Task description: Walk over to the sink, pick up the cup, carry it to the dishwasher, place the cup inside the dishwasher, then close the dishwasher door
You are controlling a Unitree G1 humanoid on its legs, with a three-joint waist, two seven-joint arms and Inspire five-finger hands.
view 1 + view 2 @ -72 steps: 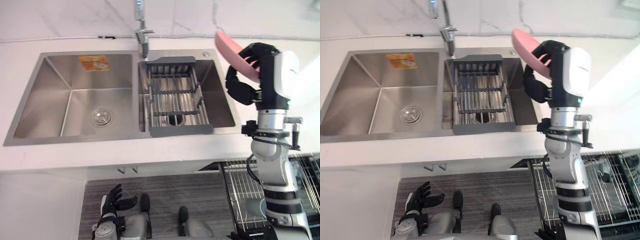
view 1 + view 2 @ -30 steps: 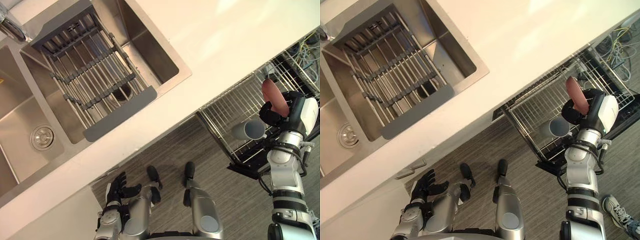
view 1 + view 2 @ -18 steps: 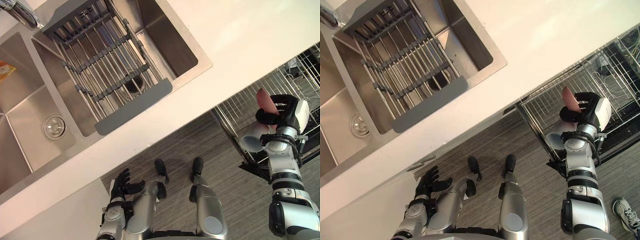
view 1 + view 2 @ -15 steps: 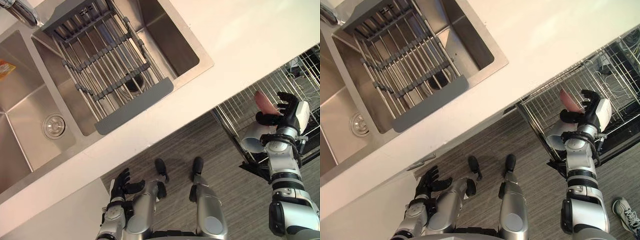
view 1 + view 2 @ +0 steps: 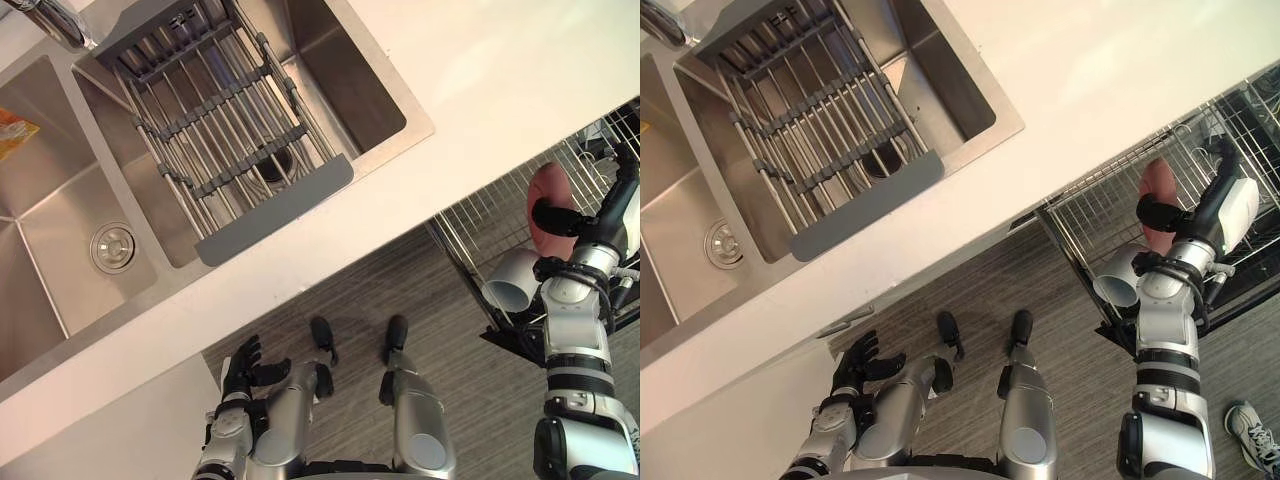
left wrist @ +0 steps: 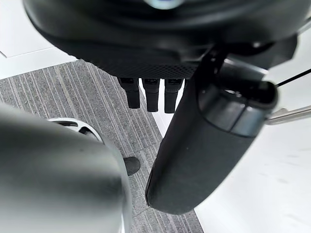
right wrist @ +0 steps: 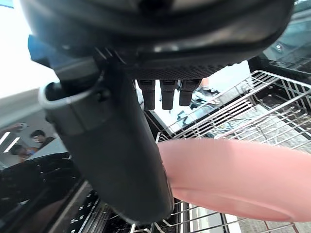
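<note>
The pink cup [image 5: 546,205] rests on its side in the dishwasher's pulled-out wire rack [image 5: 472,218], under the counter edge. My right hand [image 5: 612,205] is right beside it. The fingers stand straight past the cup and the thumb lies along its side. In the right wrist view the fingers [image 7: 167,92] are straight and the pink cup [image 7: 233,174] lies against the thumb, so the hand is open. My left hand [image 5: 243,360] hangs low at my side, open and empty, fingers [image 6: 151,94] straight.
A grey cup [image 5: 512,282] lies in the same rack, just in front of the pink one. The white counter [image 5: 480,90] holds a double steel sink [image 5: 55,215] with a grey drying rack [image 5: 225,130] over its right basin. A person's shoe [image 5: 1252,422] stands on the floor nearby.
My right hand's fingers have uncurled from the pink cup and let it go. The cup has settled lower into the rack. The left hand has not moved.
</note>
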